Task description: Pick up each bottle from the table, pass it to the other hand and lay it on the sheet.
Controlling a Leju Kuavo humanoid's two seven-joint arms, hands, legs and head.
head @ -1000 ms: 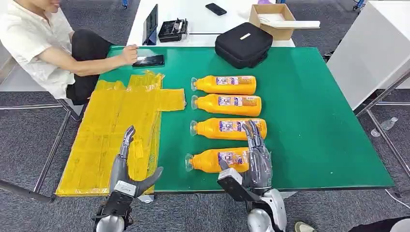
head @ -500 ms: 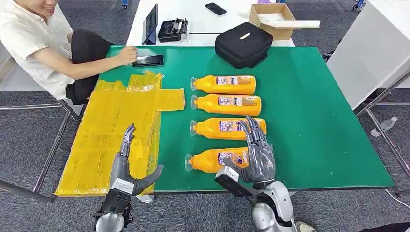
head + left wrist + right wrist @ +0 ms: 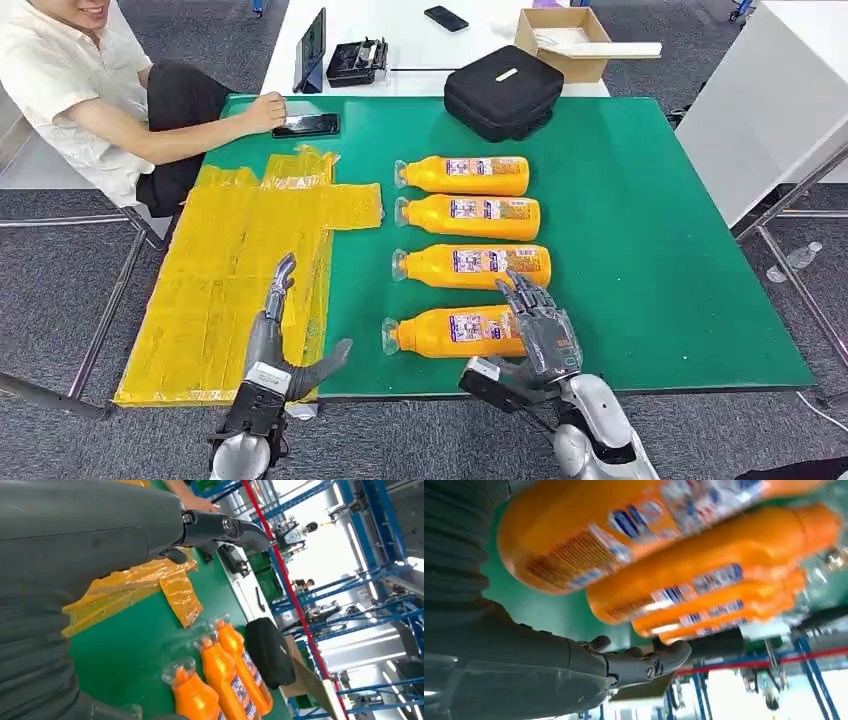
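Lowered since before, right robot hand — fingers spread, holding nothing — is above nearest bottle's base.

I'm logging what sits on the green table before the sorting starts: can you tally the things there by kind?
Orange bottles: 4
Yellow sheet: 1
Black case: 1
Black phone: 1
Total: 7
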